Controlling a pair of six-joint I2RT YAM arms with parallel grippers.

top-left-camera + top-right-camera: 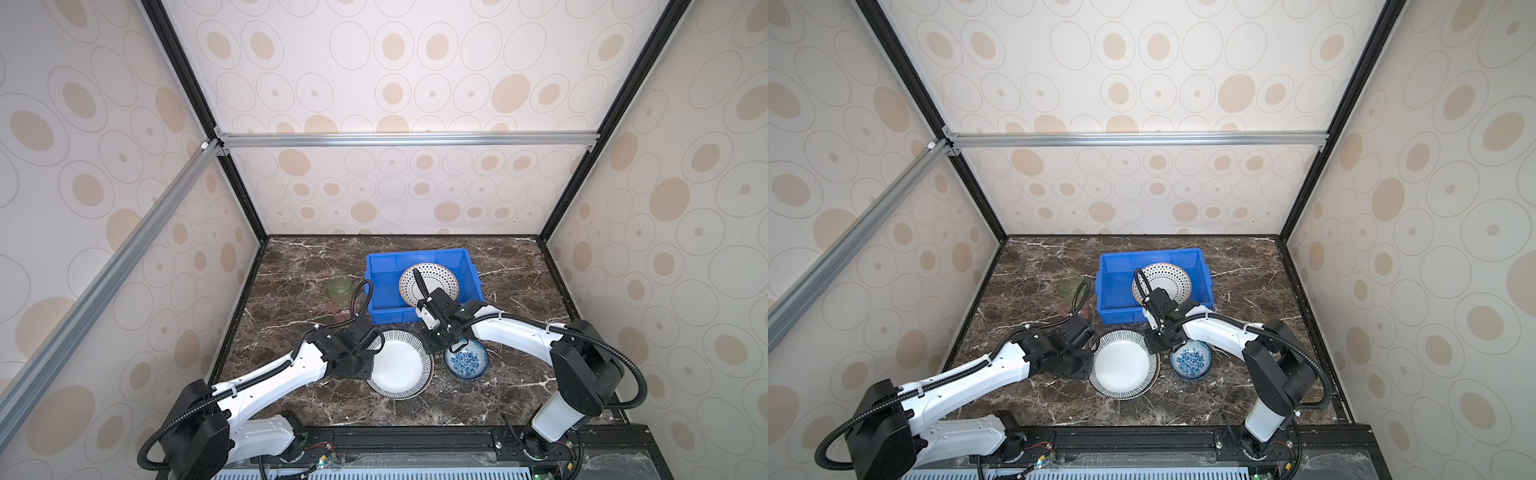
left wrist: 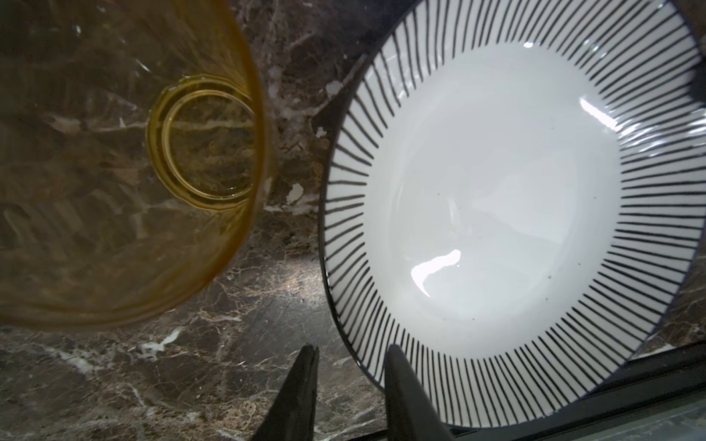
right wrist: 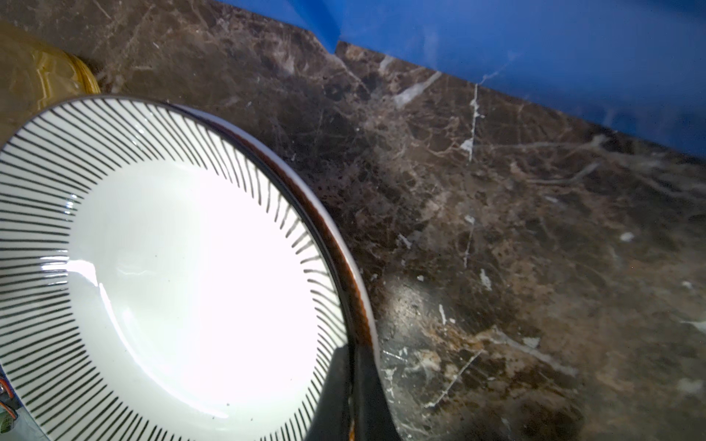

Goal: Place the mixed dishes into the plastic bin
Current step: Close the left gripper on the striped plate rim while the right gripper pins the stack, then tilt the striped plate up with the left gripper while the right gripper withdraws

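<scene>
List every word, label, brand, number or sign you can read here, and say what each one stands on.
None: no view shows readable text.
The striped plate, dotted plate and flowered bowl carry only patterns.
The blue bin is plain, with no label in view.
The circuit boards at the front rail are too small to tell whether they carry print.
</scene>
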